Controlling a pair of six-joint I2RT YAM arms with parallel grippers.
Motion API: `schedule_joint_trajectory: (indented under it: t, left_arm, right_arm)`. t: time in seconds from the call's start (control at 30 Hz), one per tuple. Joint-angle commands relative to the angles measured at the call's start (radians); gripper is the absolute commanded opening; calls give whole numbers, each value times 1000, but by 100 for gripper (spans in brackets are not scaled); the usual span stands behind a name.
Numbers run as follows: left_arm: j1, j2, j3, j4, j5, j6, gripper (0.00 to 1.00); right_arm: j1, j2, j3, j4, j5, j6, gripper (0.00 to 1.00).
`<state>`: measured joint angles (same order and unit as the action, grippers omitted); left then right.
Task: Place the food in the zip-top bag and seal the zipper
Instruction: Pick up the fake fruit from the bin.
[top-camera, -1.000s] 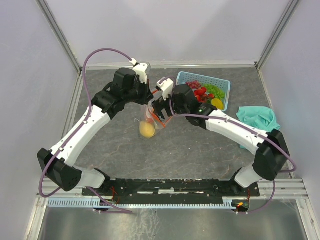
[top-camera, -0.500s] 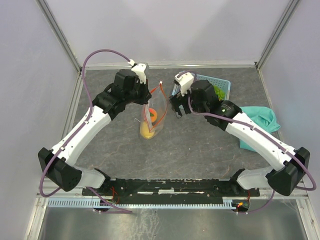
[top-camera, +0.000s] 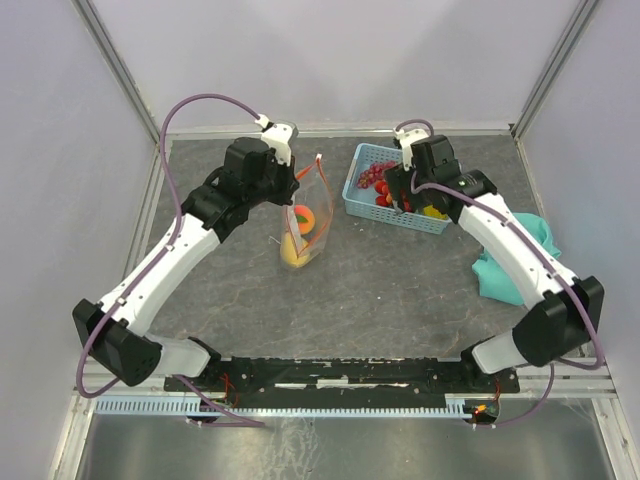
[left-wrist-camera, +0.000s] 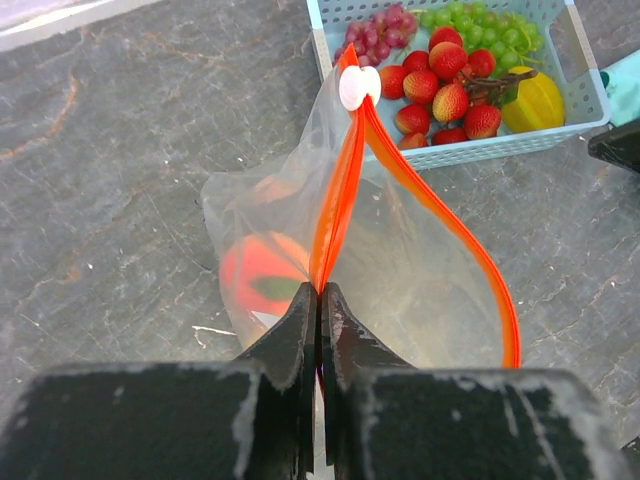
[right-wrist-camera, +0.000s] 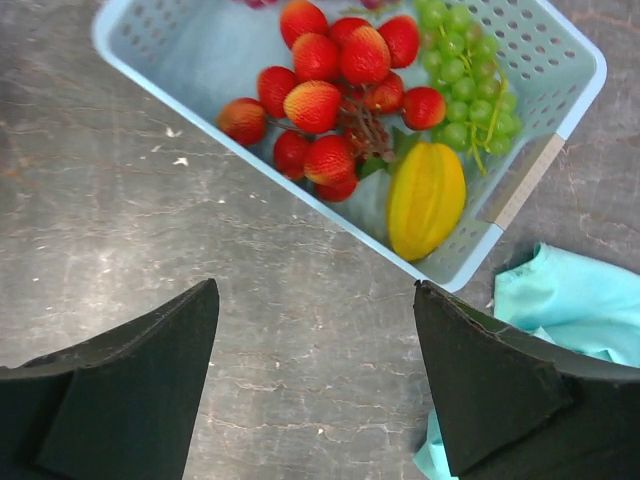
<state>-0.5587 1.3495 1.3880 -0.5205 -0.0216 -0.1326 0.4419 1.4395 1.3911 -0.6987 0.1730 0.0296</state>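
Observation:
The clear zip-top bag (top-camera: 310, 228) stands open on the table, seen from above in the left wrist view (left-wrist-camera: 410, 270). My left gripper (top-camera: 297, 180) (left-wrist-camera: 319, 296) is shut on the red-orange zipper (left-wrist-camera: 343, 190) at the near end of the mouth. The white slider (left-wrist-camera: 352, 87) sits at the far end. An orange-pink peach (top-camera: 302, 217) (left-wrist-camera: 260, 275) and a yellow lemon (top-camera: 291, 251) lie inside the bag. My right gripper (top-camera: 402, 198) (right-wrist-camera: 316, 288) is open and empty, above the near edge of the light-blue basket (right-wrist-camera: 200, 108).
The basket (top-camera: 352, 190) holds red fruits (right-wrist-camera: 320, 90), green grapes (right-wrist-camera: 462, 92), a yellow fruit (right-wrist-camera: 427, 198) and purple grapes (left-wrist-camera: 380, 28). A teal cloth (top-camera: 520, 250) (right-wrist-camera: 570, 310) lies right of the basket.
My right gripper has left the bag's mouth and moved right and back to the basket. The peach now lies in the bag. My left gripper still holds the zipper.

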Motion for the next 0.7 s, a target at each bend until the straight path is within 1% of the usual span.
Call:
schedule_joint_trajectory:
  t: [0.0, 0.17, 0.3, 0.53, 0.67]
  left_arm:
    - [-4, -59, 28, 84, -16, 93, 3]
    - [-5, -73, 20, 109, -36, 135, 3]
    - [-5, -98, -4, 166, -40, 173, 3]
    - [-4, -145, -70, 254, -33, 218, 3]
    - [-5, -148, -82, 256, -27, 220, 3]
  right_arm:
    - [-62, 71, 94, -39, 34, -4, 86]
    - [-145, 212, 190, -112, 44, 6, 80]
    - [-200, 309, 213, -122, 54, 7, 77]
    - [-247, 416, 201, -44, 23, -10, 73]
    - [-264, 475, 218, -40, 17, -28, 72]
